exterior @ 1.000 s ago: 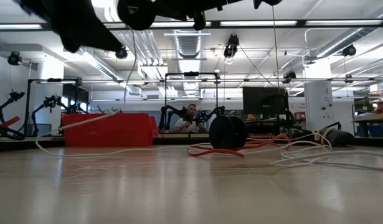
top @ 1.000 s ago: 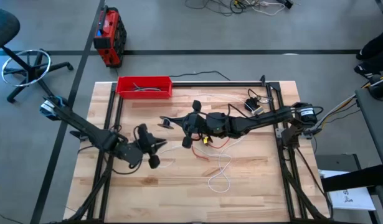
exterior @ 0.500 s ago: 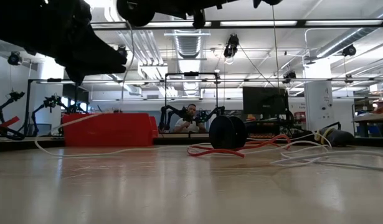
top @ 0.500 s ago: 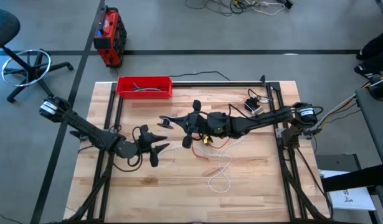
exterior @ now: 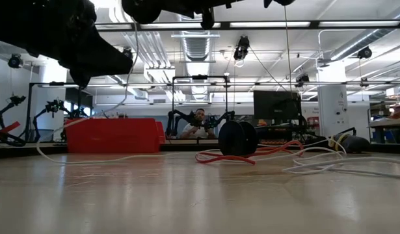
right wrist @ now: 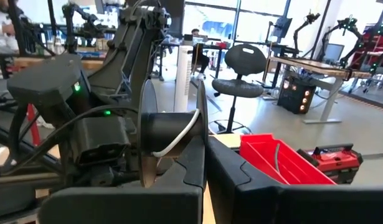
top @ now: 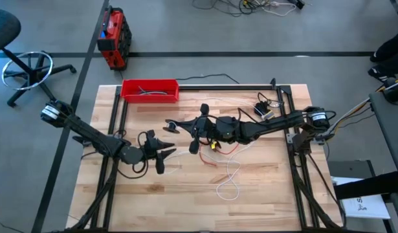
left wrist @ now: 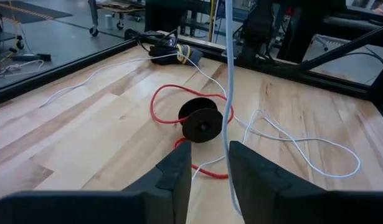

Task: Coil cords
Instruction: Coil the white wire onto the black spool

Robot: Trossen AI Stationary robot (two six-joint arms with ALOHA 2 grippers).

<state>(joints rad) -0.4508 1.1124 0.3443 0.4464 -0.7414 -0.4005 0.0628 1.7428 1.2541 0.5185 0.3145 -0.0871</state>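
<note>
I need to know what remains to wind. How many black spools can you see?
2. One spool is held in the right gripper, raised above the table's middle, white cord on it. The other spool lies on the table by the red cord. Others may be hidden.

Left claw (top: 165, 155): over last second, advanced along tabletop toward centre and right claw (top: 173, 126); arm more extended, fingers now pointing toward red cord (top: 219, 157). Most of shift in first half-second; little since. Low view: left arm's dark bulk grown larger at upper left. White cord (exterior: 99, 117) near red tray (exterior: 115, 135): raised strand slightly repositioned.
</note>
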